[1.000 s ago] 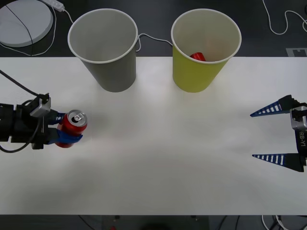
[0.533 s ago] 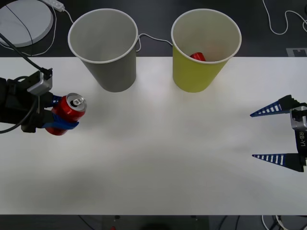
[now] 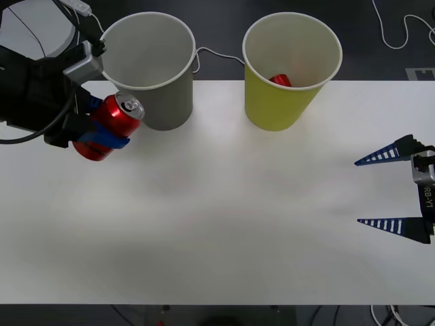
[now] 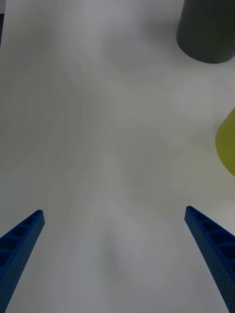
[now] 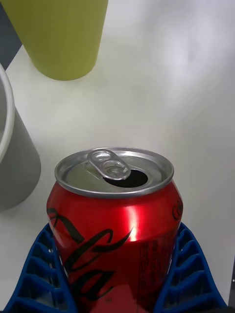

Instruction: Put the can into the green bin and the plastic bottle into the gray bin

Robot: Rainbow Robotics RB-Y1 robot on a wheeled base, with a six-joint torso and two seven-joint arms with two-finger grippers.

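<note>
My left gripper (image 3: 103, 130) is shut on a red can (image 3: 111, 124) with a silver top, held above the table at the far left, just left of the gray bin (image 3: 151, 75). In the left wrist view the can (image 5: 115, 220) sits between the blue fingers (image 5: 39, 274). The green bin (image 3: 289, 71) stands at the back, right of the gray one, with a red object (image 3: 280, 80) inside. My right gripper (image 3: 392, 191) is open over the table's right edge. The plastic bottle is out of view.
The white table (image 3: 231, 217) is bare across its middle and front. A white round disc (image 3: 34, 30) and cables (image 3: 394, 30) lie on the dark floor behind the table.
My left gripper has lifted the can off the table and carried it back and rightward, up beside the gray bin. The right arm has not moved.
</note>
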